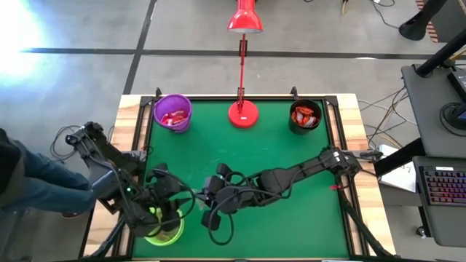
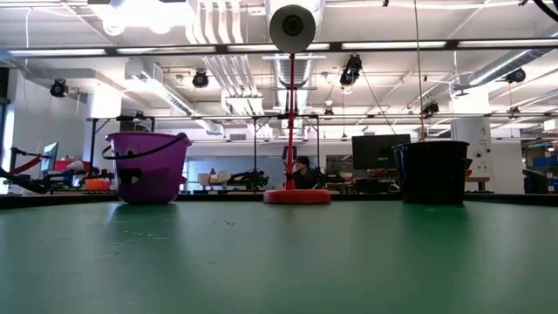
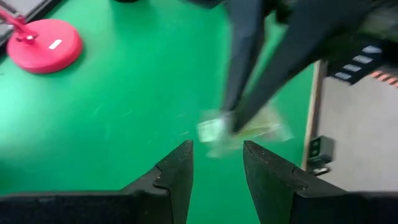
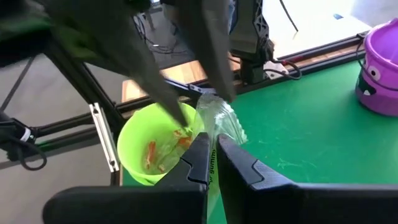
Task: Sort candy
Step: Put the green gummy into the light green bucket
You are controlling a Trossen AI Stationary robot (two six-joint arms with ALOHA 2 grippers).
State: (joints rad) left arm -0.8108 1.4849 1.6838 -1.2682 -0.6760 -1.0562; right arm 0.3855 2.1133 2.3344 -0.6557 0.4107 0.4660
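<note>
Right gripper [image 4: 211, 158] pinched tight on a clear crinkly candy wrapper [image 4: 221, 121] at the near-left of the green table [image 1: 291, 218], just beside the lime-green plastic bucket [image 4: 143, 149] holding orange candies. Left gripper [image 3: 217, 165] faces it, fingers part open with the wrapper not yet between them. Far off: purple bucket [image 1: 172, 113], black bucket [image 1: 305, 116], red lamp base [image 1: 243, 113].

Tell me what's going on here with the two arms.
The right end effector is shut on a clear candy over the green cup on the robot's left. The left end effector, open, faces it close by, the wrapper just past its fingertips. Other sweets lie in that cup, and more in the purple bucket and black bucket.
</note>
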